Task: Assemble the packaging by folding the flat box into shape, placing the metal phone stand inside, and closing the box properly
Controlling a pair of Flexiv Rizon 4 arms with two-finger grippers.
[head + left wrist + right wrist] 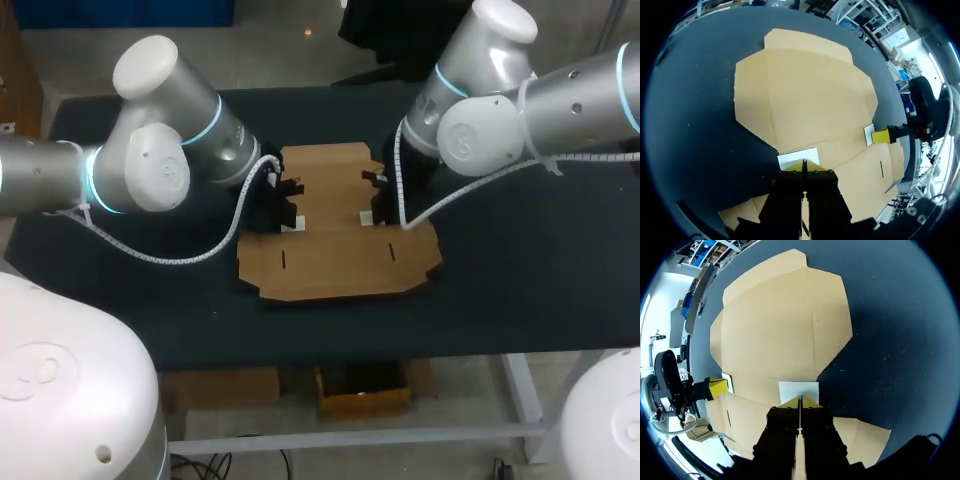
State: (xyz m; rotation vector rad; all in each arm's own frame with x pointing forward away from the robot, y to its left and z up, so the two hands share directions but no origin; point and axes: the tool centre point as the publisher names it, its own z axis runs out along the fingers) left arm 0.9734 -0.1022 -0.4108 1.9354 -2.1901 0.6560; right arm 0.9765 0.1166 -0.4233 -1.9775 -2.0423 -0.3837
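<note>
Cardboard box [335, 235] lay flat on the worktop [520, 290]; left tool [804, 162] and right tool [800, 399] were both closed, tips at the box's 2 white labels [792, 157].

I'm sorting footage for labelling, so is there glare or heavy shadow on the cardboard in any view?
Head view: the cardboard evenly lit, no glare or heavy shadow. Left wrist view: cardboard bright, the left gripper a dark mass except its yellow tips. Right wrist view: likewise for the right gripper.
</note>
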